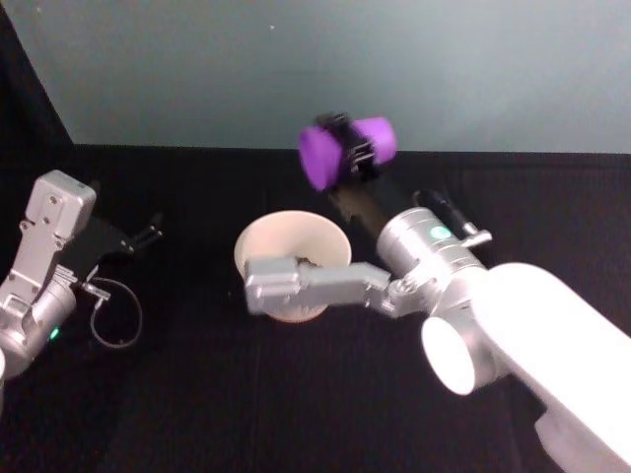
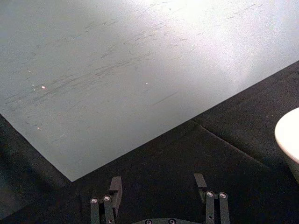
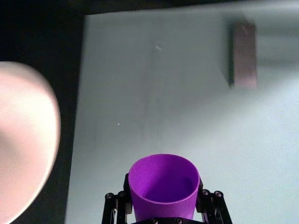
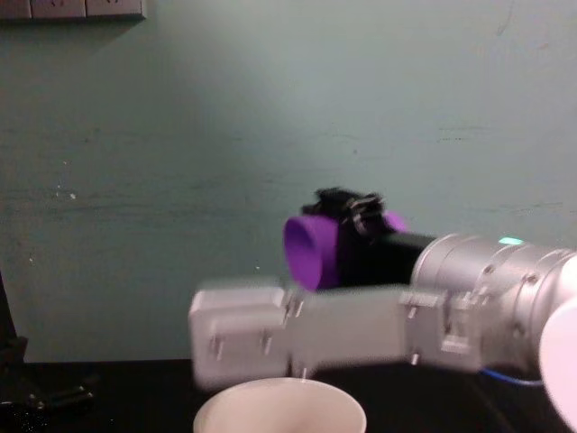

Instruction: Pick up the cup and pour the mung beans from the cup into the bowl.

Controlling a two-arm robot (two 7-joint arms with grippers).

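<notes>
1. The head view shows the right pincer (image 1: 347, 154) raised above the black bench (image 1: 296, 404), clamped on the cup (image 1: 317, 158). The bowl (image 1: 291, 219) stands on the bench below this pincer and nearer the robot.
2. The chest view adds the side-on picture: the cup hangs well clear of the bowl's rim, with the right arm's grey link crossing between them.
3. The right wrist view looks straight into the cup's mouth, where its smooth purple inner wall shows. One black finger (image 3: 114, 205) presses on each side of the cup. The bowl is a pale blur off to one side.
4. The cup lies tipped on its side, its long axis about level. Its mouth points to the robot's left, past the fingers, and its base points to the right.
5. In the head view a brownish patch (image 1: 309, 260) sits inside the bowl, too small to tell what it is.
6. The left pincer (image 2: 157, 186) hovers low over the bench, well to the left of the bowl, its fingers apart and holding nothing.
</notes>
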